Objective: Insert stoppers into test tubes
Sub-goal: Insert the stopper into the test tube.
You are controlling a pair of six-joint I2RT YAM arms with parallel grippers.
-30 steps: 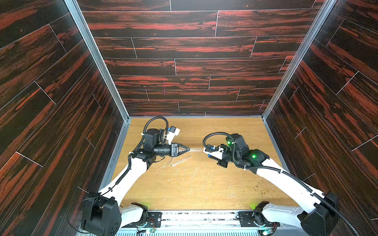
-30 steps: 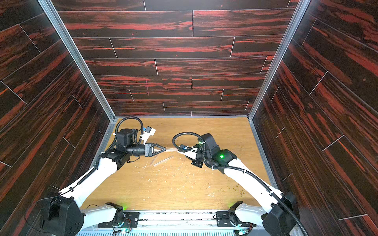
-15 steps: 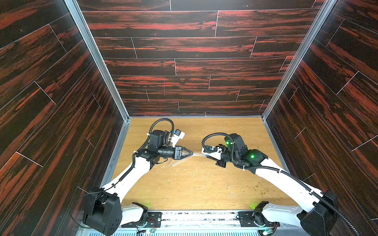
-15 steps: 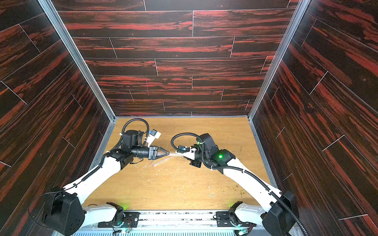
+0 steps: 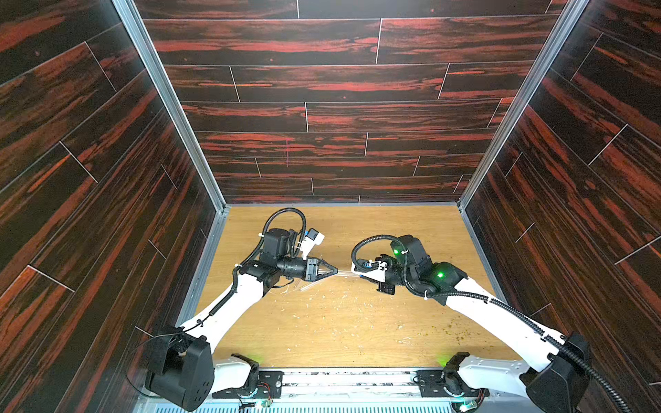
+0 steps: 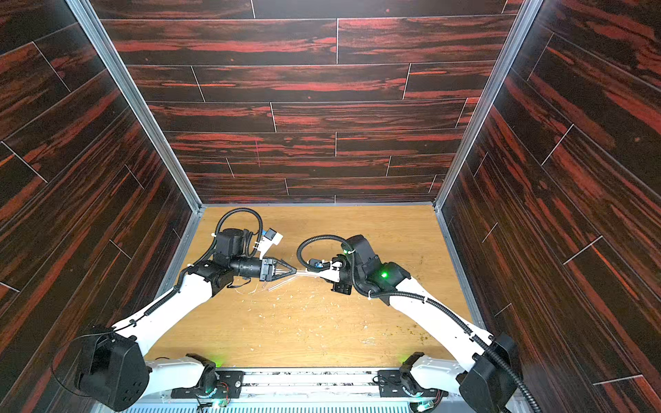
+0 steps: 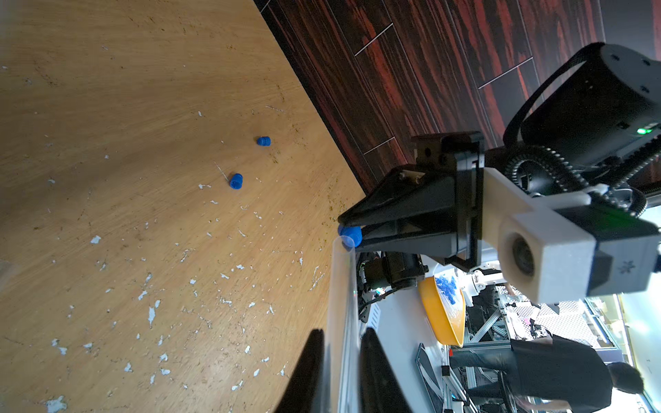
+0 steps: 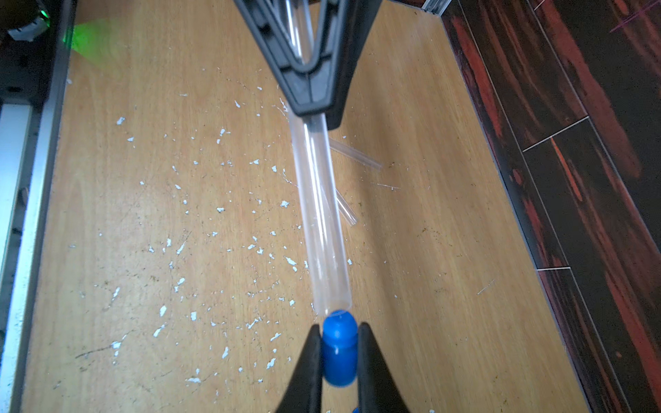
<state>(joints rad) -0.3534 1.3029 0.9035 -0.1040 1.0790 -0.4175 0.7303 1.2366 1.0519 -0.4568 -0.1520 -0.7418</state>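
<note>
Jaws of the right gripper (image 8: 339, 327): clamped on a blue stopper (image 8: 339, 354), held by its sides, rounded nose pointing out past the fingertips.

Jaws of the left gripper (image 7: 341, 334): clamped on a clear test tube (image 8: 322, 221). The tube runs well beyond the tips, lifted off the table (image 5: 339, 332), toward the right gripper.

Contact: the stopper's nose sits at the tube's open mouth and the rim just overlaps it. Most of the plug is outside. In both top views the grippers face each other tip to tip over mid-table, with the tube bridging the gap.

On the table:
- One loose stopper (image 7: 263, 141) and a second loose stopper (image 7: 236, 180), near each other and well apart from the grippers.
- One spare tube (image 8: 357, 155) and another spare tube (image 8: 345, 211), lying flat beneath the held one.
- Pale specks (image 8: 179, 282) scattered over the wood.

Markings: the white camera housing (image 7: 547, 257) on the right wrist has a small pale star-like mark (image 7: 626, 266) on its dark side block, too small to read as text. A green lamp (image 5: 440, 274) is lit on the right arm.

Beyond the open front: a yellow bowl (image 7: 441, 321) holding blue pieces, and a person in a dark shirt (image 7: 558, 372).
</note>
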